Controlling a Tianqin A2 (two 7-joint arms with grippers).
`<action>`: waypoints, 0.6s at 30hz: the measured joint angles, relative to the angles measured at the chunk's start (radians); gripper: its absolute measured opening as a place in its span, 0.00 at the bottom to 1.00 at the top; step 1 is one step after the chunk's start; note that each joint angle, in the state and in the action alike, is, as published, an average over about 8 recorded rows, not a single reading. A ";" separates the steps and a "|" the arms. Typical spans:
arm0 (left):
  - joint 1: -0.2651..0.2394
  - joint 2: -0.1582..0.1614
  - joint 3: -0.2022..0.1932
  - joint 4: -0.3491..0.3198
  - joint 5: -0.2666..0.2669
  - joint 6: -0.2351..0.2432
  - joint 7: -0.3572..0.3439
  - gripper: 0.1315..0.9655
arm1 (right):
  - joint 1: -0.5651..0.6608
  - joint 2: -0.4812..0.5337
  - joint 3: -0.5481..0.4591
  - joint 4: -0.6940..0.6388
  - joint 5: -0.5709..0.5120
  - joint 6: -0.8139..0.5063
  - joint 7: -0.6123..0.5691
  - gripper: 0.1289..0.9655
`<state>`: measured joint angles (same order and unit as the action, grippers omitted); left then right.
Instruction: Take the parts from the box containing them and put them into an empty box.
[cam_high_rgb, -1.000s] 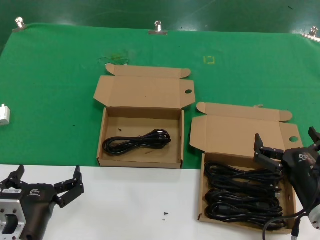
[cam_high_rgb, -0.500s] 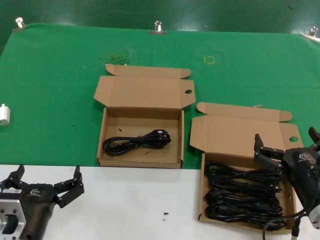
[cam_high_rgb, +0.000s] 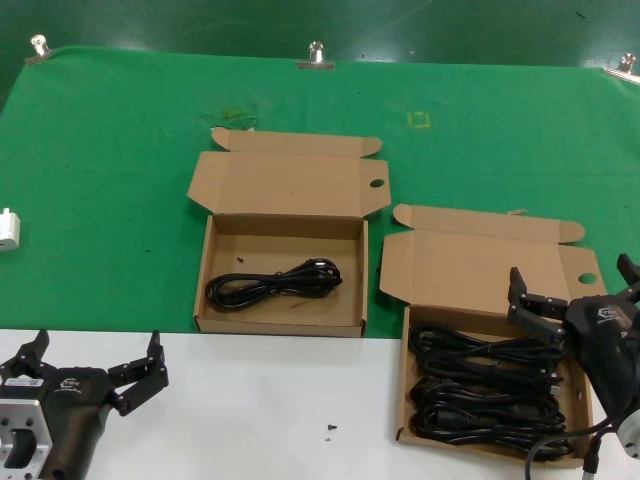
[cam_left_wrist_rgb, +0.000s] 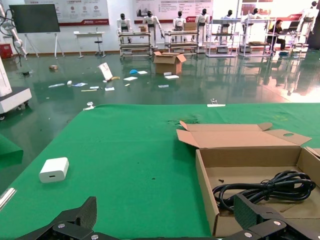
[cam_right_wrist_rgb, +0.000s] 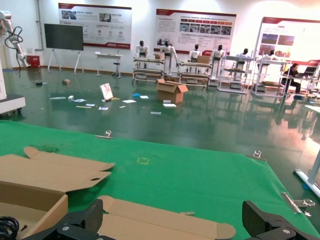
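Several black coiled cables (cam_high_rgb: 485, 385) lie in the brown box (cam_high_rgb: 402, 385) at the right, its flap lid (cam_high_rgb: 470, 265) open behind. My right gripper (cam_high_rgb: 572, 278) is open and empty, just above that box's far right part; in the right wrist view the gripper (cam_right_wrist_rgb: 175, 215) looks over the lid (cam_right_wrist_rgb: 150, 220). The second box (cam_high_rgb: 280, 325), with dark specks on its base, holds one coiled cable (cam_high_rgb: 275, 283); both show in the left wrist view, box (cam_left_wrist_rgb: 206, 190) and cable (cam_left_wrist_rgb: 265, 187). My left gripper (cam_high_rgb: 97, 345) is open and empty, parked over the white table near the front left.
A white charger block (cam_high_rgb: 8, 230) lies on the green mat at the far left, also in the left wrist view (cam_left_wrist_rgb: 53, 169). Metal clips (cam_high_rgb: 316, 55) hold the mat's back edge. A small dark screw (cam_high_rgb: 331, 428) lies on the white table.
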<state>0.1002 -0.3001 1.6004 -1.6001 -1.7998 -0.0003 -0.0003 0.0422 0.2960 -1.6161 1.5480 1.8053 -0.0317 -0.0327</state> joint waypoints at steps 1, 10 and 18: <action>0.000 0.000 0.000 0.000 0.000 0.000 0.000 1.00 | 0.000 0.000 0.000 0.000 0.000 0.000 0.000 1.00; 0.000 0.000 0.000 0.000 0.000 0.000 0.000 1.00 | 0.000 0.000 0.000 0.000 0.000 0.000 0.000 1.00; 0.000 0.000 0.000 0.000 0.000 0.000 0.000 1.00 | 0.000 0.000 0.000 0.000 0.000 0.000 0.000 1.00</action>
<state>0.1002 -0.3001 1.6004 -1.6001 -1.7998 -0.0003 -0.0004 0.0422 0.2960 -1.6161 1.5480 1.8053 -0.0317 -0.0328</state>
